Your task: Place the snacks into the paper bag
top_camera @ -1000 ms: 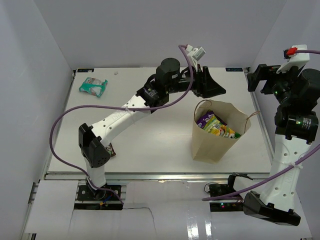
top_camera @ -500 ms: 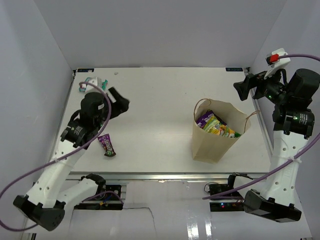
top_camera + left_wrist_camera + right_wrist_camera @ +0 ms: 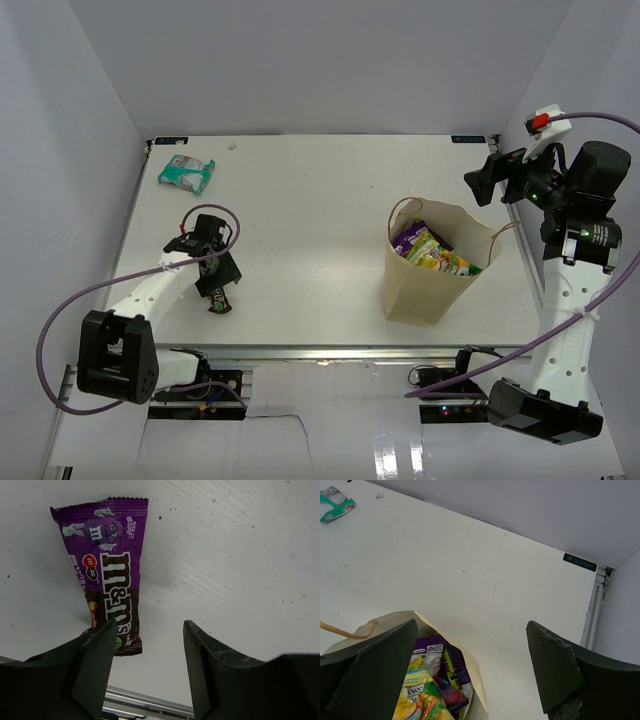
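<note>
My left jaws stand open with nothing between them, hanging low over the purple M&M's packet (image 3: 110, 575). It lies flat on the white bench (image 3: 320, 200), close to the near left edge. In my left wrist view one finger (image 3: 92, 665) overlaps the packet's lower end, while the other sits off to the side over bare bench. I cannot tell whether either one touches anything. The teal-white bag (image 3: 186, 173) lies alone near the far left corner of the bench, well apart from the rest. The paper bag (image 3: 420, 295) stands upright on the right half of the bench with its mouth open. A dark-purple bag (image 3: 408, 238) and a green-yellow bag (image 3: 435, 255) are already inside it, leaning together. My right jaws are spread wide and hold nothing. They are raised in the air off the bag's far right side and look down across its mouth. In my right wrist view the bag's tan rim and the tops of the packets show low between my two fingers (image 3: 370, 675).
</note>
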`<state>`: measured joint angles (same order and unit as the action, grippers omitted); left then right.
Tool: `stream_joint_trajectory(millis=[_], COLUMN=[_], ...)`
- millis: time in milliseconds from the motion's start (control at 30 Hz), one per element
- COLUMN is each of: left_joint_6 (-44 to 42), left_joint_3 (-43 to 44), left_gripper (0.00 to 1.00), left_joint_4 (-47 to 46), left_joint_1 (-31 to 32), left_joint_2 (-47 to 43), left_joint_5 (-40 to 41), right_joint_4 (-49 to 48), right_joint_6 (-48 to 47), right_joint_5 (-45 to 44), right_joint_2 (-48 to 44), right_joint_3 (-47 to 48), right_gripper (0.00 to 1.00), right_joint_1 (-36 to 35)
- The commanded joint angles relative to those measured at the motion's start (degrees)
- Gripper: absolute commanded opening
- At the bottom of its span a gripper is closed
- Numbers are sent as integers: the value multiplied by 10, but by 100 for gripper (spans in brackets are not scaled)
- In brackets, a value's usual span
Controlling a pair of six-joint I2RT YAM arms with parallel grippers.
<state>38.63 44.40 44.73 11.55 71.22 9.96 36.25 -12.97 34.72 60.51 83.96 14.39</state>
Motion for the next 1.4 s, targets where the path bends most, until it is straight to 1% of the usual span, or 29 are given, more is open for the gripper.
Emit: stream_joint_trajectory(millis=[0, 33, 67, 100, 333, 500, 567, 600, 667, 733, 767, 800, 900, 933, 1000, 1067, 1167, 1267, 1300, 1333, 1367], left_joint_6=[-10, -8, -6, -3, 15, 33, 32, 28, 10, -10, -15, -20, -15, -13, -1, 0, 5, 6, 7, 6, 4], left_joint_3=[-1, -3, -5, -7, -6, -1, 16, 22, 47, 61, 73, 75, 75, 72, 68, 70, 77, 87, 88, 89, 90], left_gripper=[65, 64, 61, 61, 62, 62, 63, 64, 67, 70, 75, 77, 88, 90, 94, 94, 92, 84, 77, 65, 58], left_joint_4=[-22, -24, -22, -20, -3, 15, 20, 20, 20, 20, 22, 30, 47, 49, 59, 58, 60, 65, 64, 63, 61], left_joint_1=[-9, -11, -13, -14, -15, -15, -15, -14, -15, -14, -15, -14, -15, -14, -14, -15, -14, -14, -15, -15, -14], left_joint_2=[27, 33, 40, 47, 85, 143, 143, 126, 101, 67, 60, 56, 75, 84, 102, 131, 171, 204, 206, 207, 205], left_joint_5=[-12, -11, 1, 2, 46, 67, 68, 64, 53, 62, 70, 78, 106, 110, 116, 114, 130, 141, 137, 133, 128], right_joint_4=[-12, -13, -13, -12, -12, -13, -13, -12, -13, -13, -14, -14, -18, -18, -17, -17, -17, -16, -17, -17, -17], right_joint_6=[-7, -7, -7, -7, -6, 4, 5, 5, 5, 7, 8, 11, 15, 15, 16, 16, 16, 16, 16, 16, 17], right_joint_5=[-6, -9, -13, -14, -11, -1, 3, 4, 6, 9, 10, 12, 17, 18, 18, 20, 23, 23, 23, 23, 25], right_joint_2=[-16, -19, -21, -22, -24, -19, -18, -18, -19, -17, -15, -14, -14, -14, -13, -14, -14, -14, -14, -14, -15], right_joint_3=[-8, -7, -8, -8, -13, -12, -11, -11, -11, -10, -9, -9, -8, -7, -6, -4, -1, 1, 1, 2, 2], right_gripper=[95, 94, 94, 94, 94, 94, 94, 94, 94, 95, 95, 95, 95, 95, 95, 95, 95, 95, 95, 95, 95], right_joint_1=[1, 2, 2, 2, 2, 2, 2, 2, 2, 2, 2, 2, 2, 2, 2, 2, 2, 2, 2, 2, 2])
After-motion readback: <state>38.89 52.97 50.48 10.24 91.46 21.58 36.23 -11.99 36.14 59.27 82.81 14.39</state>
